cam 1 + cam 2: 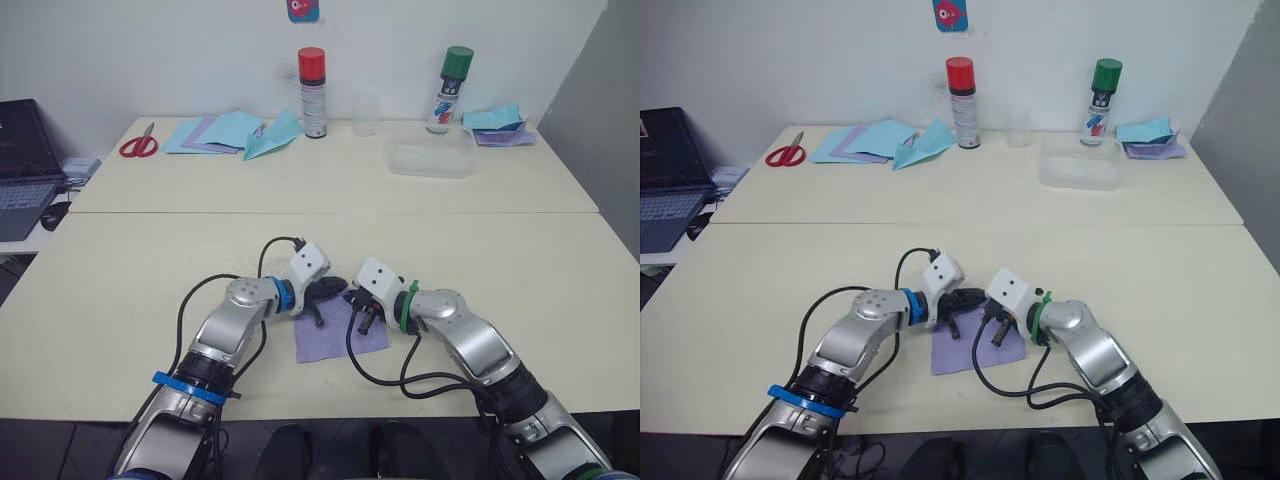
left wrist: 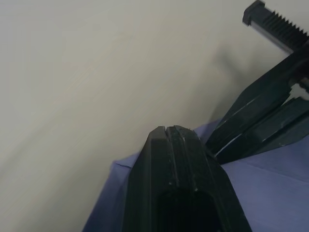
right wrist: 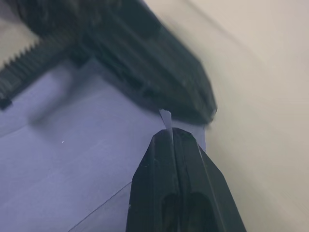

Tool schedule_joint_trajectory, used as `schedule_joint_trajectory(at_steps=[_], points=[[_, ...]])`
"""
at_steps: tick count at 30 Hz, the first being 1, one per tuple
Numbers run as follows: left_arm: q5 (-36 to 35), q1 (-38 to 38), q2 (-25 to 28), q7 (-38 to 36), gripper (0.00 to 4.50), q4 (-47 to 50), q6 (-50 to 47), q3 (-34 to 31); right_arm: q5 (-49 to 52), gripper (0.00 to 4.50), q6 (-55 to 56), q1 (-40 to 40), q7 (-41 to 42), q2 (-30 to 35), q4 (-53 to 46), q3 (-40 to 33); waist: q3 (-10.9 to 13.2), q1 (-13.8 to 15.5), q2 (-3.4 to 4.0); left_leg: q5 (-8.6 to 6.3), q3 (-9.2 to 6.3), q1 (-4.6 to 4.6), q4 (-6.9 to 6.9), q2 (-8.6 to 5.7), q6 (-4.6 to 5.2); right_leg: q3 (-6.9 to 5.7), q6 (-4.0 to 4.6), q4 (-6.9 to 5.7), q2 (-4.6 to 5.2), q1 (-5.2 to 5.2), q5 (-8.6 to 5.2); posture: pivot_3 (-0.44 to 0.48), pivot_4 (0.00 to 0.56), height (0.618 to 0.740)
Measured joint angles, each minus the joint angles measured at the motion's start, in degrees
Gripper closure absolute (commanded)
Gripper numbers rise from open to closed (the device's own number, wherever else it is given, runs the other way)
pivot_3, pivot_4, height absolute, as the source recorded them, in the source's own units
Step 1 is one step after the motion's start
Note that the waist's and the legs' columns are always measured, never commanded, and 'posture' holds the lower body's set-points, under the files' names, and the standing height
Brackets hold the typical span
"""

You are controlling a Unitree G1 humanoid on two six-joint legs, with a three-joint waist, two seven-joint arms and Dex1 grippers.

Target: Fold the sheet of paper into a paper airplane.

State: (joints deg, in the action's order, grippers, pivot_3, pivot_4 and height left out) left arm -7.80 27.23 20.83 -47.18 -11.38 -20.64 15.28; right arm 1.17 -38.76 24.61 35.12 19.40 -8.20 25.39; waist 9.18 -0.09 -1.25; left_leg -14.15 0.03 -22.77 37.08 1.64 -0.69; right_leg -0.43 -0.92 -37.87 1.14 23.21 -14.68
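The lavender sheet of paper [image 1: 338,340] lies flat on the cream table [image 1: 150,270] near the front edge, between my two arms. My left gripper [image 1: 326,293] reaches in from the left to the sheet's far edge. In the left wrist view it [image 2: 166,129] is shut just over a corner of the paper [image 2: 270,193]. My right gripper [image 1: 362,313] comes from the right to that same edge, tip to tip with the left one. In the right wrist view it [image 3: 172,131] is shut with a thin sliver of the paper [image 3: 72,159] pinched between the fingers.
At the back of the table stand a red-capped spray can [image 1: 312,92], a green-capped spray can [image 1: 451,90] and a clear plastic container [image 1: 430,155]. Light-blue sheets [image 1: 225,130], a light-blue paper plane [image 1: 272,138] and red scissors [image 1: 138,145] lie back left. A laptop [image 1: 20,165] sits far left.
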Motion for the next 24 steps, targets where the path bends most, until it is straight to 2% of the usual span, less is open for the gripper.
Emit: schedule_joint_trajectory(at_steps=[10,13,21,24], points=[[2.80,1.78,-0.33,-2.18,4.50,-3.19,3.88,1.73,0.34,4.45,-1.11,-1.16,0.53,1.12,-2.25,-0.36,-0.01,0.23,0.00,0.00,0.02,-0.07,0.00,-0.06,0.00,0.01,-0.04,0.13,0.06,-0.03,-0.02,0.000,0.150,0.740],[2.83,1.97,-0.35,-2.44,4.50,-3.94,4.80,1.74,0.70,3.88,-1.73,-1.37,1.20,1.74,-2.96,-0.68,-0.02,0.26,-0.01,0.00,0.01,-0.08,-0.01,-0.07,0.00,0.01,-0.05,0.16,0.09,-0.04,-0.03,0.000,0.150,0.740],[3.79,3.27,-0.50,-3.60,4.50,-6.70,7.35,1.84,5.01,1.03,-5.87,-3.88,6.28,6.56,-8.80,-1.86,-0.02,0.19,-0.01,0.00,0.00,-0.04,0.01,-0.06,0.00,-0.08,-0.05,0.07,0.06,-0.06,-0.02,0.000,0.150,0.740],[3.84,3.47,-0.73,-3.82,4.50,-7.38,7.97,1.83,7.31,1.03,-7.57,-4.03,7.96,8.18,-11.29,-3.21,-0.02,0.14,-0.02,0.00,-0.01,-0.04,0.02,-0.06,0.00,-0.08,-0.05,0.06,0.05,-0.06,-0.02,0.000,0.150,0.740]])
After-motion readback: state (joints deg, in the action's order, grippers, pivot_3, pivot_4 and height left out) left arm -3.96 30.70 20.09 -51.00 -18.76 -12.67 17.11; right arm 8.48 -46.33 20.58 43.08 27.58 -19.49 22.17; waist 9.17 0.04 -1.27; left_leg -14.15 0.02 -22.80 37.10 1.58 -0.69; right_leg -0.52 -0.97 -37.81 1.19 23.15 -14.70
